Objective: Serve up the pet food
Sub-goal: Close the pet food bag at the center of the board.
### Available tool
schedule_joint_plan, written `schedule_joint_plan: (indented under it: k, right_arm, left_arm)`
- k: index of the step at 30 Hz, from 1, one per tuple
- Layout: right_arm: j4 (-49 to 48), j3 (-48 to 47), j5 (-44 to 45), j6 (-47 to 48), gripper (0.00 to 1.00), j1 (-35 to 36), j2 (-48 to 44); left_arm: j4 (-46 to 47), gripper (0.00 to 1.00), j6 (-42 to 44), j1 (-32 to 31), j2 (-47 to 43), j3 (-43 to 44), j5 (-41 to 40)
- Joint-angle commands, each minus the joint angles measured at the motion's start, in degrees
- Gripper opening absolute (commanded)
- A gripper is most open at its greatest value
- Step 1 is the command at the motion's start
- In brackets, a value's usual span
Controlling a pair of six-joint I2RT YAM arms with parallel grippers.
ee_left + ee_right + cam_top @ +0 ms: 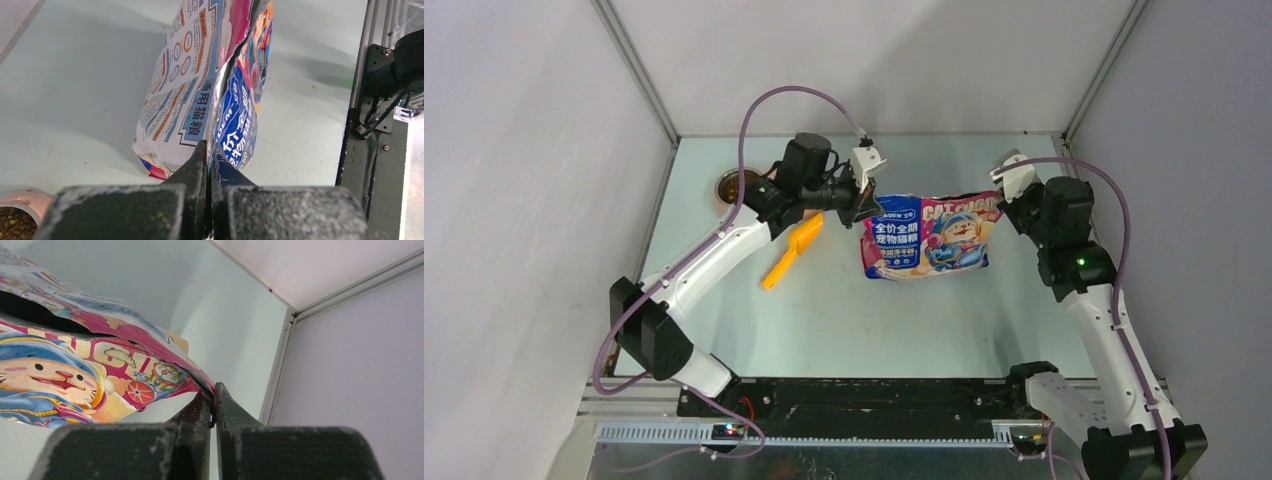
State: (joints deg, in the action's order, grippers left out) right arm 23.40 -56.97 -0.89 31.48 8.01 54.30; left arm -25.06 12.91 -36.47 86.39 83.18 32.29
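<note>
The glossy blue, pink and red cat food bag [929,237] stands on the middle of the table, held at both ends. My left gripper [862,203] is shut on its left edge; in the left wrist view [208,147] the bag [215,85] runs away from the jaws. My right gripper [1002,203] is shut on the bag's right corner; the right wrist view [214,390] shows the bag [75,375] with its mouth gaping dark at upper left. Brown kibble [11,222] shows in a steel bowl [729,186] at the far left.
An orange plastic scoop [792,251] lies on the table below my left arm, left of the bag. The pink feeder rim [31,200] is at the left wrist view's lower left. White walls and a metal frame [280,370] close the table's back and sides.
</note>
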Motion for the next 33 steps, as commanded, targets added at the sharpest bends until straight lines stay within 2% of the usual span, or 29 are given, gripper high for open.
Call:
schedule_joint_plan:
  k: [1,2,4,7,8,10,13,18,22,24,27,28,33]
  right_arm:
    - [-4.1,-0.6,2.0,0.0,0.13,-1.4,-2.4]
    - [-2.9,-0.6,-0.7,0.5,0.28,-1.5,-2.5]
    - [-1.0,-0.6,-5.2,2.1,0.44,-1.7,-2.9]
    - [0.9,-0.6,-13.9,5.7,0.56,-1.7,-4.3]
    - [0.8,-0.6,-15.3,6.2,0.65,-1.6,-4.9]
    - [0.8,-1.0,-18.6,7.2,0.76,-0.8,-5.4]
    - [1.1,-3.2,-20.7,7.5,0.85,2.1,-4.0]
    - [-1.1,-5.6,-16.0,7.4,0.88,8.1,2.4]
    - [-3.8,-5.7,-14.9,6.2,0.86,11.3,5.4]
    - [-4.4,-5.6,-12.6,6.4,0.82,13.6,6.2]
    - [-5.8,-5.6,-9.2,5.9,0.72,15.7,6.6]
    - [-6.3,-5.6,-7.3,5.8,0.66,15.8,6.6]
    - [-7.0,-3.6,-3.9,6.9,0.51,15.2,4.0]
  left_arm:
    - [3.0,0.0,-0.9,1.6,-6.0,1.0,0.9]
    - [2.9,0.0,-0.9,1.6,-6.0,1.0,0.9]
    - [3.0,0.0,-0.9,1.6,-6.0,0.9,0.9]
    - [2.8,0.0,-0.8,1.6,-5.8,1.1,0.9]
    - [2.8,0.0,-0.8,1.6,-5.5,1.2,1.1]
    - [2.6,0.0,-0.9,1.6,-5.1,1.5,1.5]
    - [2.2,0.0,-0.9,1.6,-4.5,1.9,2.5]
    - [2.0,0.0,-1.1,1.6,-4.3,2.1,3.0]
    - [2.3,0.0,-1.1,1.6,-4.9,1.6,3.2]
    - [2.4,0.0,-1.1,1.6,-5.1,1.5,3.4]
    - [2.4,0.0,-1.1,1.6,-5.4,1.4,3.4]
    - [2.5,0.0,-1.0,1.6,-5.5,1.4,3.3]
    - [2.4,0.0,-0.9,1.7,-5.9,1.2,3.1]
